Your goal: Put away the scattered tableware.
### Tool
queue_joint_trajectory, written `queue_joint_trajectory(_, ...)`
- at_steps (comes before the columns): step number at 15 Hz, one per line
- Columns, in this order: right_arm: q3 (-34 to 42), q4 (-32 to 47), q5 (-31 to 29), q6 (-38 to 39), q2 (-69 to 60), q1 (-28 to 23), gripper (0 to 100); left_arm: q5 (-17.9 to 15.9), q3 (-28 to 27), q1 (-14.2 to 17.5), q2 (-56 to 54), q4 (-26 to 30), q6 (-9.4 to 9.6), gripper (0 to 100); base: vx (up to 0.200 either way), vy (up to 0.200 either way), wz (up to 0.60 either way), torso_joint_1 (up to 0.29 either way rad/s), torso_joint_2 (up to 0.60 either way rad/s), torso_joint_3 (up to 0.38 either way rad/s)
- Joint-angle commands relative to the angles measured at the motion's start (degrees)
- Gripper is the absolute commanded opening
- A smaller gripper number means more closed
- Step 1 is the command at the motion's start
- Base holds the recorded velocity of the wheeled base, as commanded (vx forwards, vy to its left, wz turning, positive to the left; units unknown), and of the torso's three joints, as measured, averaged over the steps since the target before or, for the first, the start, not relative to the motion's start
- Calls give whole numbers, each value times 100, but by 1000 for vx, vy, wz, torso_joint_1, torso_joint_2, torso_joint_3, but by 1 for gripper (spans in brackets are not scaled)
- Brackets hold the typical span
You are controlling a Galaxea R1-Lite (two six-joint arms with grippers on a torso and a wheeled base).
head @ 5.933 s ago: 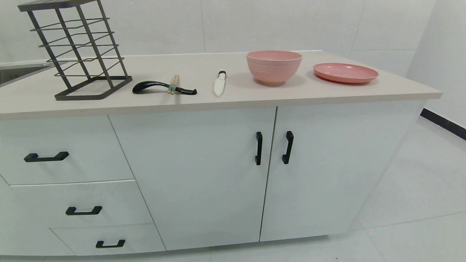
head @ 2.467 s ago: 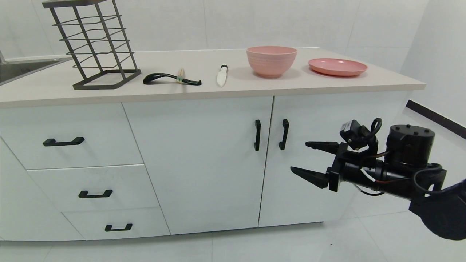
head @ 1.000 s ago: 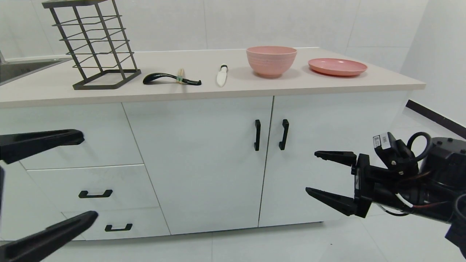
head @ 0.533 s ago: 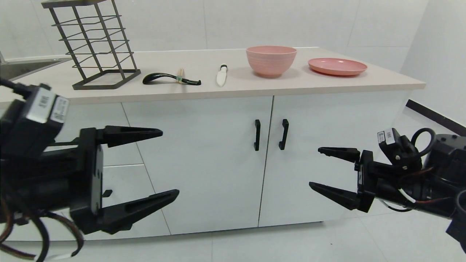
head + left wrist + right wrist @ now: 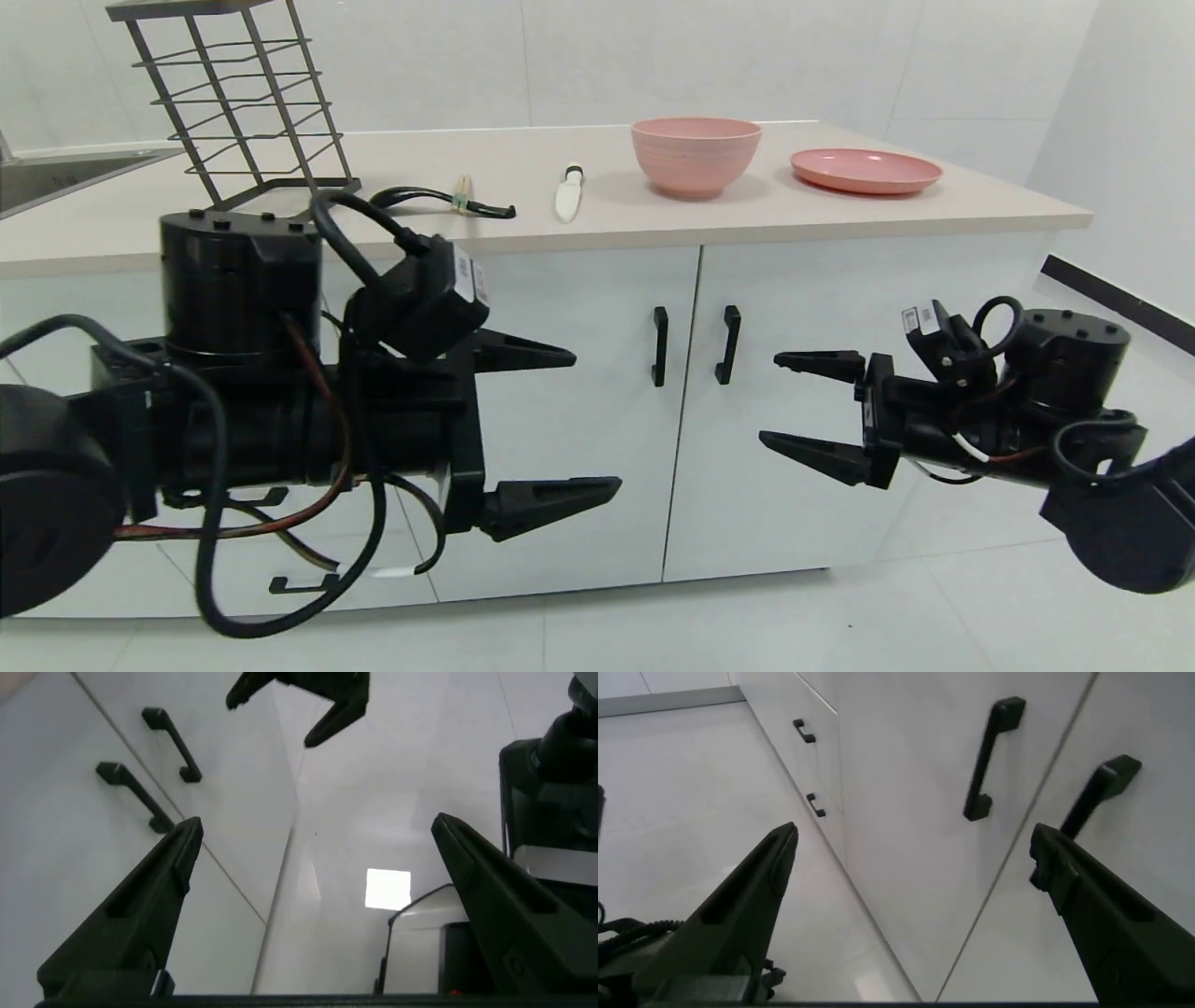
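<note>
On the counter (image 5: pixel 822 219) lie a black ladle (image 5: pixel 411 197), wooden chopsticks (image 5: pixel 461 192) across its handle, and a white knife (image 5: pixel 567 196). A pink bowl (image 5: pixel 695 154) and a pink plate (image 5: pixel 865 171) sit farther right. My left gripper (image 5: pixel 596 420) hangs open in front of the cabinet, below counter height, holding nothing. My right gripper (image 5: pixel 768 399) is open too, facing the left one, just right of the door handles (image 5: pixel 693 347). In the left wrist view the left gripper (image 5: pixel 316 826) points past the handles (image 5: pixel 149 770); in the right wrist view the right gripper (image 5: pixel 913 835) frames them (image 5: pixel 990 761).
A black wire rack (image 5: pixel 238 103) stands at the counter's front left, with a sink (image 5: pixel 65 173) beyond it. Drawers (image 5: pixel 560 308) with black handles sit left of the two cabinet doors. White tiled floor (image 5: pixel 934 616) lies open to the right.
The left arm has swung in from the left, and its open gripper now sits mid-cabinet. The right gripper has shifted left and slightly up. The tableware has not moved.
</note>
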Motion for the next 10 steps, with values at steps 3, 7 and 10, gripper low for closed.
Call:
queue_joint_trajectory(3, -695, -46, 246, -10, 1008, -231, 100, -3, -260, -233, 814, -614, -241, 100, 0, 0, 0, 0, 0, 0)
queue_joint_trajectory(7, -1293, -257, 606, -1, 1465, -424, 100, 41, -576, -338, 1069, -641, -540, 100, 0, 0, 0, 0, 0, 0)
queue_joint_trajectory(10, -1715, -362, 782, -1, 1799, -371, 100, 67, -998, -409, 1403, -641, -531, 100, 0, 0, 0, 0, 0, 0)
